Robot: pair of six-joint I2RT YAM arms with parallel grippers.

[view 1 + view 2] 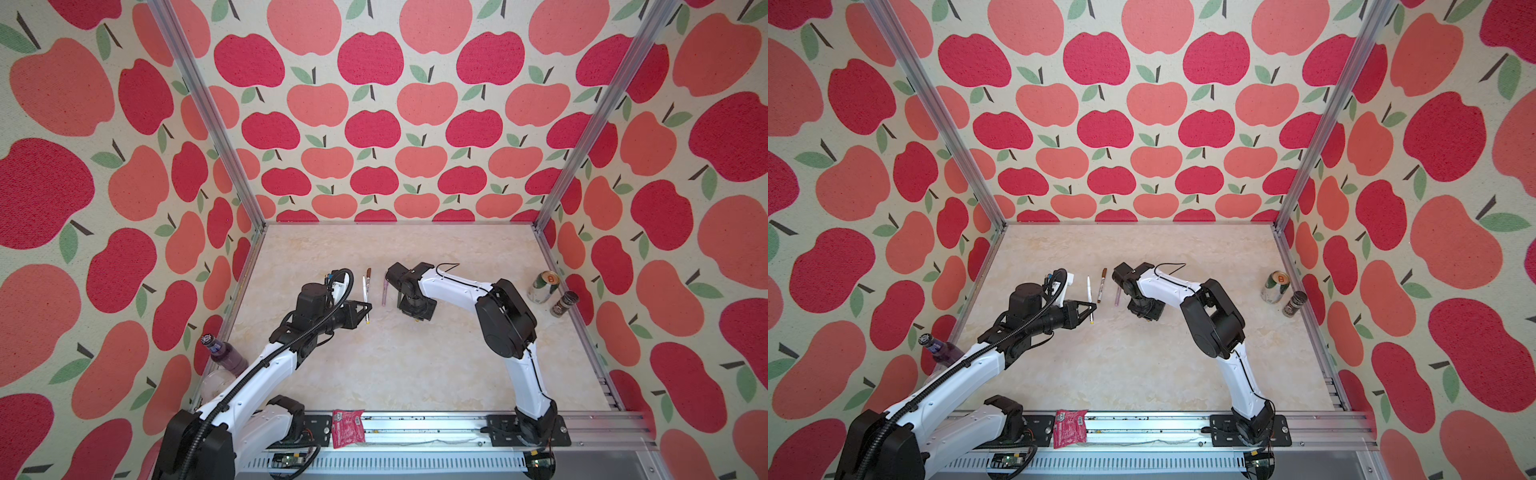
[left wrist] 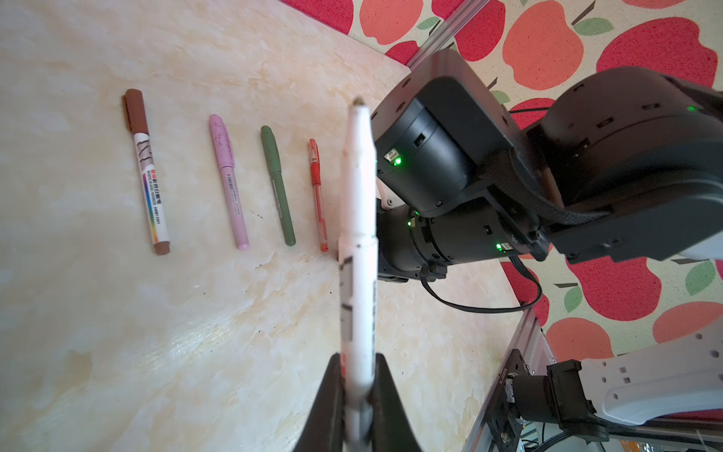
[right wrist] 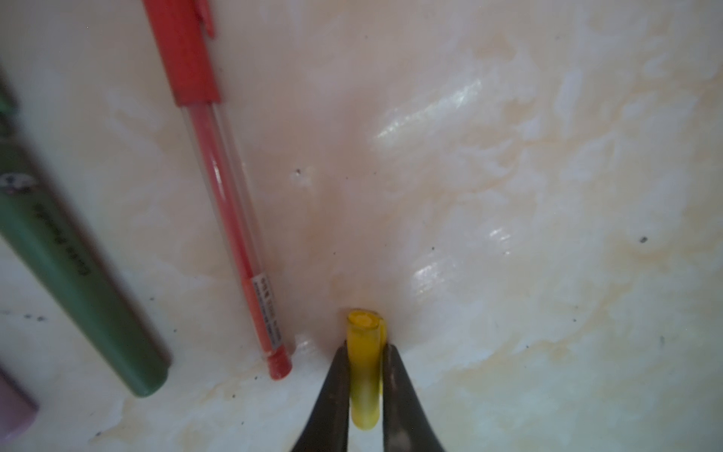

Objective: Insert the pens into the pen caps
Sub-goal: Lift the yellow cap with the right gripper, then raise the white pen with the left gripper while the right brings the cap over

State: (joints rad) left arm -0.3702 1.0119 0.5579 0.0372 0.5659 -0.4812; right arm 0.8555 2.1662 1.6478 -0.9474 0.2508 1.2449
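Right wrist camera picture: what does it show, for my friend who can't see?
The right gripper is shut on a small yellow pen cap, held over a pale marbled table. Near it on the table lie a capped red pen and a dark green pen.

both top views are bright and evenly lit, sharp throughout. the apple-print walls (image 1: pixel 62 208) stretch toward the side edges, and only faint, soft shadows lie on the marble-look tabletop (image 1: pixel 374 374). in the left wrist view the white pen (image 2: pixel 358 235) close to the lens is blurred, while the brown-capped marker (image 2: pixel 146 172) is crisp. the right wrist view is hazy and pink-tinted, with white glare patches. there the green pen (image 3: pixel 78 281) is out of focus, and the yellow cap (image 3: pixel 364 352) is sharpest at its tip.
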